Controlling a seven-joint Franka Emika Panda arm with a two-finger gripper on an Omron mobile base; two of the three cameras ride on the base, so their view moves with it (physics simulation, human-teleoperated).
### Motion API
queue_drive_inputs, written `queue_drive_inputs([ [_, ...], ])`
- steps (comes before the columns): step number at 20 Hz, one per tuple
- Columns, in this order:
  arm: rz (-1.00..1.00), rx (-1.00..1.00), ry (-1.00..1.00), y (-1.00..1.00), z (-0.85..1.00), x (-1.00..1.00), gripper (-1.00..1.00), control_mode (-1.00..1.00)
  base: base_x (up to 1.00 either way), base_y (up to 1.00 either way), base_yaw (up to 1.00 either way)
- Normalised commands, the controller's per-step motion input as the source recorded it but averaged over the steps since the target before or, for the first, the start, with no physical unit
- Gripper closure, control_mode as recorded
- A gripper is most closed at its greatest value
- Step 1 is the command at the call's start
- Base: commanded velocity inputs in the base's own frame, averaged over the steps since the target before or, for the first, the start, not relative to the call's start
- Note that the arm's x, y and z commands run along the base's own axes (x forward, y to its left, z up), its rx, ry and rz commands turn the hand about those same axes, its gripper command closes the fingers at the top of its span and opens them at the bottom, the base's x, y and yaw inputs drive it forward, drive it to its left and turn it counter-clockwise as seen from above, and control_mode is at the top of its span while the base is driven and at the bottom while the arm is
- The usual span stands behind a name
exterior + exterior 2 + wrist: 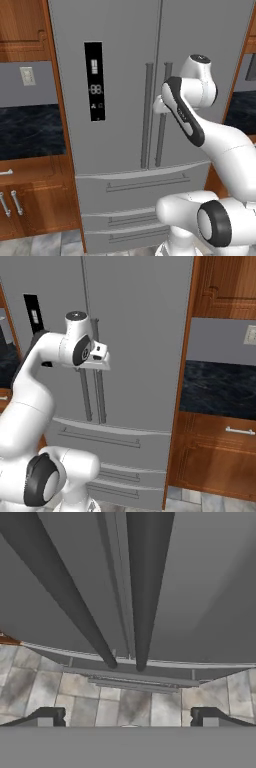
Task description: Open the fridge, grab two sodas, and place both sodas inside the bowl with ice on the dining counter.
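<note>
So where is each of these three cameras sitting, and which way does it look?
Left base view: behind the arm, on its left, facing the fridge; white arm rises at lower right.
Right base view: behind, on its right, same fridge; arm at lower left.
Hand view: on the hand, looking down the handles; open end effector at bottom.
All share the handles.

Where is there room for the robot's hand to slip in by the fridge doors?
The wide-open gripper has bare grey door either side of the two long dark handles. Between those handles, at the door seam, it is tight. The flat wall strip above the black counter is free.
</note>
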Motion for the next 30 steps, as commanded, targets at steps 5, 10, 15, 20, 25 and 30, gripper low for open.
queue_drive_inputs([
  [5, 0.00, 0.00, -0.16, -0.12, -0.01, 0.26, -1.00, -1.00, 0.00, 0.00, 0.00],
  [10, -0.02, 0.00, -0.14, -0.01, 0.00, 0.23, -1.00, -1.00, 0.00, 0.00, 0.00],
  [15, -0.02, 0.00, -0.01, 0.00, 0.00, 0.47, -1.00, -1.00, 0.00, 0.00, 0.00],
  [20, -0.01, 0.00, -0.01, 0.00, -0.06, 0.45, -1.00, -1.00, 0.00, 0.00, 0.00],
  [25, -0.02, 0.00, -0.02, 0.02, -0.16, 0.31, -1.00, -1.00, 0.00, 0.00, 0.00],
  [30, 0.00, 0.00, 0.00, 0.08, -0.19, 0.27, -1.00, -1.00, 0.00, 0.00, 0.00],
])
